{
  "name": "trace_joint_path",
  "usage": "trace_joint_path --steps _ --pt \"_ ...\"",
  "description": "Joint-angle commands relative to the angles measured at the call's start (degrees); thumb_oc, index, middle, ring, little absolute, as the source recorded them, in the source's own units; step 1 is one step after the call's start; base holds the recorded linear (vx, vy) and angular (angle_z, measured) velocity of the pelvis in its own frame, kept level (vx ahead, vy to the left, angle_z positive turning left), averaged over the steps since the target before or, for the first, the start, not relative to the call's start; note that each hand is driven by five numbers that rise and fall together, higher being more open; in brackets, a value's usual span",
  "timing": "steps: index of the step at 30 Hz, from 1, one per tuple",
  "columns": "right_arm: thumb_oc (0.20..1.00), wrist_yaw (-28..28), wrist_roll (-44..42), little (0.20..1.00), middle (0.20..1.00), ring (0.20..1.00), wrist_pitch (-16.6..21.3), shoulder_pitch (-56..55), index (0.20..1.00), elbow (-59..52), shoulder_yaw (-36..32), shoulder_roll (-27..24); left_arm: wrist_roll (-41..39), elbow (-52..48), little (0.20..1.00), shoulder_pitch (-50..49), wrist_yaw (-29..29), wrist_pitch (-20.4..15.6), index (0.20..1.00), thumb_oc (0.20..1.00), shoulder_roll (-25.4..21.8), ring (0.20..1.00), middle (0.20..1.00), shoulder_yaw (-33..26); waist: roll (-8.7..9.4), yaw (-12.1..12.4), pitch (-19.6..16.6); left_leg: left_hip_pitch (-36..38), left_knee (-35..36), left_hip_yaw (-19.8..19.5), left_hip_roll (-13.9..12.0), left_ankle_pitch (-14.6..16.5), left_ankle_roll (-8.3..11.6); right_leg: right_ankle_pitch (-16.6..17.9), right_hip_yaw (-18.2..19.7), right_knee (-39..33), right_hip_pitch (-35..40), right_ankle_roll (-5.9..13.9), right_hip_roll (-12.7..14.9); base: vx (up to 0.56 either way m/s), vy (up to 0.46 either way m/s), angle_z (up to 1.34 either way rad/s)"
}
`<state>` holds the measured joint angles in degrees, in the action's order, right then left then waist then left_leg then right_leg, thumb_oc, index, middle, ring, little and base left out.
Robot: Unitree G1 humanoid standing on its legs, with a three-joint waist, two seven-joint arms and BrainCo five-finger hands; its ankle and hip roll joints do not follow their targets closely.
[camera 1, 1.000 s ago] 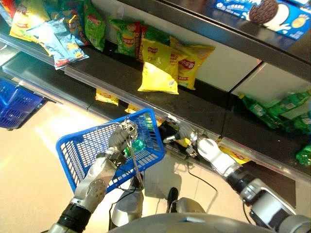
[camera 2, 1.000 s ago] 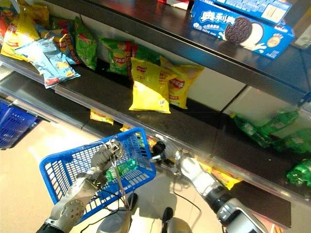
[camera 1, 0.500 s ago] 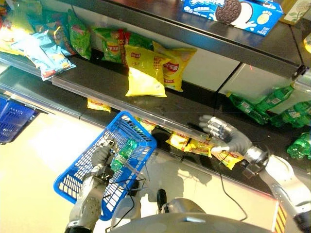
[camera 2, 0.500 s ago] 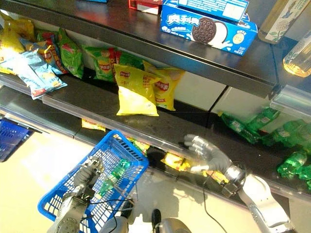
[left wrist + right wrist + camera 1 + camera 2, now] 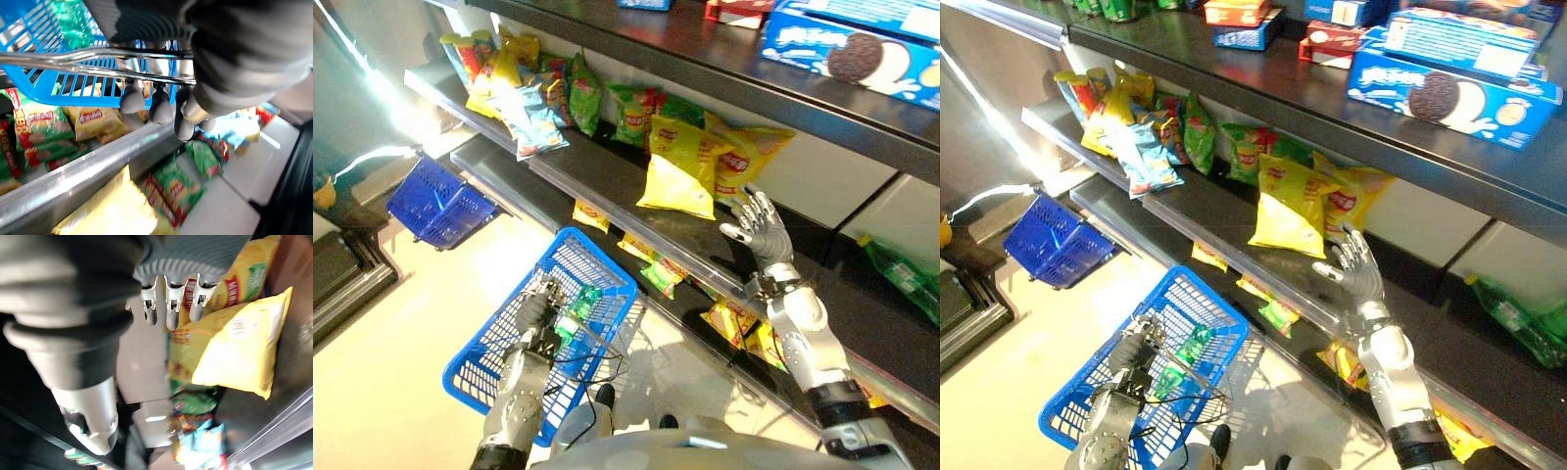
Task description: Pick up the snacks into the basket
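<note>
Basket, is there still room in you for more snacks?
Yes. The blue basket held by the left hand has bare mesh across its near end. Only a green bottle lies by the handle. The right hand hovers open beside the yellow chip bag.

You face dark store shelving (image 5: 1234,211) above a glossy cream floor (image 5: 401,323); bright light glares at the shelving's left end.

both eye views look down, sharing shelves (image 5: 607,186) and basket (image 5: 548,333).
</note>
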<state>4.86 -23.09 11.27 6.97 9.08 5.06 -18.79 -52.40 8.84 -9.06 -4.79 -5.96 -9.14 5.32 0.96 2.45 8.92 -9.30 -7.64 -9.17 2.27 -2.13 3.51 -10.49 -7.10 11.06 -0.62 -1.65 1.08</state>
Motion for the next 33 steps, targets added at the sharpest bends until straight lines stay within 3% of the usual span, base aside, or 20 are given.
trace_joint_path --steps 1,3,5,6,8,10,11,13,15,16,19,25,33 --pt "1.000 5.7 4.5 1.000 1.000 1.000 2.3 8.0 1.000 1.3 -0.2 -0.7 6.0 -9.7 0.200 6.6 3.2 -8.2 0.200 0.200 -4.4 0.200 0.200 -2.0 1.69 3.7 -1.9 -4.6 4.2 3.0 -1.1 -2.2 -0.94 4.2 1.5 -12.2 7.1 5.89 2.2 0.18 0.212 0.26" --pt "1.000 8.1 6.7 1.000 1.000 1.000 1.7 10.5 1.000 5.2 -0.3 -0.6 6.4 -11.5 0.200 6.0 3.0 -8.4 0.200 0.200 -5.1 0.200 0.200 -1.7 2.48 5.5 -2.2 -4.5 3.6 1.8 0.7 -1.5 -2.12 3.1 2.1 -10.8 7.1 7.01 3.7 0.24 0.244 0.02" --pt "1.000 9.9 8.3 1.000 1.000 1.000 1.1 11.9 1.000 8.2 -1.3 -0.1 7.0 -13.3 0.200 5.9 3.0 -7.9 0.200 0.200 -6.3 0.200 0.200 -1.0 3.71 6.5 -1.8 -4.8 2.2 2.6 1.3 -0.5 -3.38 1.8 2.6 -2.2 4.4 7.88 4.5 0.22 0.238 -0.06" --pt "1.000 10.2 8.9 1.000 1.000 1.000 0.8 12.5 1.000 9.0 -1.2 -0.2 7.4 -13.7 0.200 6.0 3.4 -7.9 0.200 0.200 -7.2 0.200 0.200 -0.8 4.10 6.5 -1.0 -4.4 1.9 2.7 1.2 0.1 -3.94 3.7 2.7 3.0 1.6 8.64 4.8 0.13 0.217 0.11" --pt "1.000 12.2 10.6 1.000 1.000 1.000 -0.4 15.8 1.000 13.0 -0.5 -0.2 8.5 -13.8 0.200 7.1 3.2 -8.3 0.200 0.200 -8.9 0.200 0.200 -0.1 4.64 6.4 1.4 -3.8 0.6 2.9 1.9 1.6 -5.29 10.7 2.8 13.9 -4.8 11.38 7.0 0.06 0.215 0.15" --pt "1.000 12.8 10.6 1.000 1.000 1.000 -0.9 17.6 1.000 14.0 -0.1 -0.2 8.7 -14.0 0.200 7.7 2.6 -8.5 0.200 0.200 -9.3 0.200 0.200 -0.1 3.72 6.2 2.5 -3.4 0.9 2.7 1.1 1.4 -5.41 11.3 2.6 16.6 -7.1 11.22 6.5 0.05 0.148 -0.12" --pt "1.000 14.3 10.7 1.000 1.000 1.000 -1.3 19.6 1.000 18.0 -0.3 0.0 8.9 -15.1 0.200 7.1 2.7 -8.9 0.200 0.200 -9.4 0.200 0.200 -0.1 3.29 6.4 3.2 -1.5 2.4 2.4 0.5 2.2 -5.63 10.2 1.1 15.3 -9.6 10.63 6.9 0.17 0.108 -0.06" --pt "1.000 15.4 10.3 1.000 1.000 1.000 -1.6 21.6 1.000 21.4 -0.7 -1.5 8.7 -15.8 0.200 7.4 2.6 -9.1 0.200 0.200 -9.4 0.200 0.200 0.2 4.06 5.9 4.0 -0.4 3.7 1.7 1.4 2.4 -5.29 8.2 1.8 7.6 -10.5 9.52 4.4 0.20 0.048 -0.16" --pt "1.000 16.7 8.4 1.000 1.000 1.000 -1.1 23.0 1.000 24.2 -0.4 -2.8 8.1 -15.2 0.200 9.1 2.2 -9.5 0.200 0.200 -9.7 0.200 0.200 1.3 5.29 4.5 5.6 0.5 3.9 0.5 3.1 3.3 -5.03 9.4 5.4 -4.1 -12.6 8.77 2.2 0.19 -0.071 -0.06" --pt "1.000 17.1 8.1 1.000 1.000 1.000 -1.1 22.6 1.000 23.6 -0.1 -3.2 8.7 -14.6 0.200 9.6 1.7 -9.7 0.200 0.200 -9.7 0.200 0.200 1.7 5.46 3.7 5.7 0.6 3.1 -0.5 3.4 4.0 -4.97 10.5 8.2 -4.4 -12.3 9.02 1.5 0.16 -0.053 0.18" --pt "1.000 17.8 6.6 1.000 1.000 1.000 -1.4 27.4 1.000 28.7 -1.0 -6.6 8.5 -16.6 0.200 8.6 2.6 -9.8 0.200 0.200 -9.8 0.200 0.200 2.4 6.02 4.5 7.0 -1.6 0.7 -1.2 4.6 5.2 -4.54 11.4 8.9 -6.2 -10.7 8.68 2.4 0.01 -0.034 0.73" --pt "1.000 20.8 3.0 1.000 1.000 1.000 -1.6 40.9 1.000 43.4 1.1 -10.4 7.9 -17.3 0.200 9.1 1.4 -10.2 0.200 0.200 -9.7 0.200 0.200 5.4 6.55 5.6 9.2 -6.0 -2.3 -1.6 4.5 6.0 -3.53 12.4 7.7 -7.1 -12.1 7.91 1.9 -0.01 -0.064 0.19" --pt "1.000 21.1 1.5 1.000 1.000 1.000 -1.1 36.2 1.000 41.8 0.1 -9.0 8.7 -16.7 0.200 9.5 -0.3 -9.8 0.200 0.200 -9.0 0.200 0.200 5.2 7.62 4.9 8.9 -5.0 -0.3 -2.8 3.3 5.8 -3.10 11.3 6.9 -7.2 -11.1 7.76 1.6 0.05 -0.053 0.01"
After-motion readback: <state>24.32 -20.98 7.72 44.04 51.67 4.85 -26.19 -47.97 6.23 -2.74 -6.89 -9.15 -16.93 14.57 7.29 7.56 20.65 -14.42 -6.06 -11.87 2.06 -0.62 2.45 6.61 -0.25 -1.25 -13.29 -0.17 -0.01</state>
